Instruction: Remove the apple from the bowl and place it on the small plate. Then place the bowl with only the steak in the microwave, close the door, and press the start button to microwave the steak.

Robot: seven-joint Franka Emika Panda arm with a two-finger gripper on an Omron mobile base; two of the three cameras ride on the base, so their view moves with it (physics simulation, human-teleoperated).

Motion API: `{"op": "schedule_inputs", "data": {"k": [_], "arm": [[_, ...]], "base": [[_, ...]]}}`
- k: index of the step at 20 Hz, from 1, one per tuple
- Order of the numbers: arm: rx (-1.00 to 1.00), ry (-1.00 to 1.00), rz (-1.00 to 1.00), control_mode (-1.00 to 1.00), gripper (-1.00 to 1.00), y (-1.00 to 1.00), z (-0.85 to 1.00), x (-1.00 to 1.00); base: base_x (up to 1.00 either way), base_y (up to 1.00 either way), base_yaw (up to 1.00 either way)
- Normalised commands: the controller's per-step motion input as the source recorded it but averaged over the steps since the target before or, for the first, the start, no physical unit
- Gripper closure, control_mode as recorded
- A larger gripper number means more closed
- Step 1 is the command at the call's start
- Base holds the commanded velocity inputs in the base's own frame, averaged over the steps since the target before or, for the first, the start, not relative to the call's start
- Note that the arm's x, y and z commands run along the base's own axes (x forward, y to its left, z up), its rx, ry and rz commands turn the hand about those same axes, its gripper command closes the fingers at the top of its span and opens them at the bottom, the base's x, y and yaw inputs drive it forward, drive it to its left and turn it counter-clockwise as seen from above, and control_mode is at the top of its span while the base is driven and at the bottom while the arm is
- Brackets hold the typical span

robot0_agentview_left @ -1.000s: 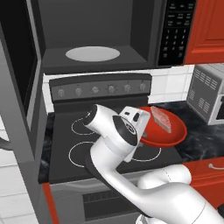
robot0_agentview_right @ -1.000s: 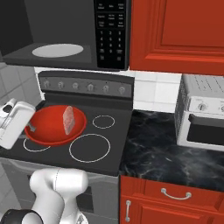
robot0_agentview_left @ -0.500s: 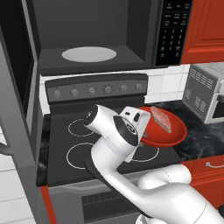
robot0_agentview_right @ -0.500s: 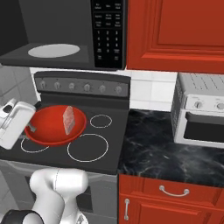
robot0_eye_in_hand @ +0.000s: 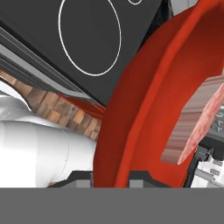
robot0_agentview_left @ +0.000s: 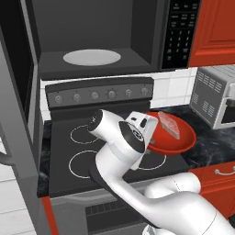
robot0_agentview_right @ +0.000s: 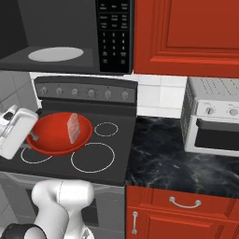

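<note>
My gripper (robot0_agentview_left: 150, 134) (robot0_agentview_right: 31, 138) (robot0_eye_in_hand: 111, 176) is shut on the left rim of the red bowl (robot0_agentview_left: 178, 139) (robot0_agentview_right: 57, 138) (robot0_eye_in_hand: 144, 109). It holds the bowl level well above the middle of the stove. The steak (robot0_agentview_left: 168, 125) (robot0_agentview_right: 73, 128) (robot0_eye_in_hand: 197, 126) stands on edge inside the bowl. Above, the black microwave (robot0_agentview_left: 92, 43) (robot0_agentview_right: 56, 32) is open, showing its white turntable. Its door (robot0_agentview_left: 13, 119) swings out at the left, and its keypad (robot0_agentview_left: 180, 33) (robot0_agentview_right: 114, 35) is on the right. The apple and the small plate are out of view.
A black stovetop (robot0_agentview_left: 69, 160) (robot0_agentview_right: 100, 156) with ring burners and a knob panel lies under the bowl. To the right a silver toaster oven (robot0_agentview_left: 215, 94) (robot0_agentview_right: 212, 121) stands on the dark marble counter (robot0_agentview_right: 177, 163). Red cabinets (robot0_agentview_right: 186, 37) hang above and sit below.
Only the kitchen has slid slightly left in both base views, so my base moved right. The bowl stays gripped at about the same place over the stove.
</note>
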Motion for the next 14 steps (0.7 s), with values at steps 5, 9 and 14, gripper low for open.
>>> {"op": "schedule_inputs", "data": {"k": [5,9,14], "arm": [[0.00,0.02,0.02,-1.00,1.00,-0.02,-0.03,0.24],[0.00,-0.10,0.20,-1.00,1.00,-0.05,0.78,0.20],[0.00,-0.18,0.46,-1.00,1.00,0.02,0.88,0.07]], "base": [[0.06,0.00,0.00],[0.00,0.00,0.00],[0.00,0.00,0.00]]}}
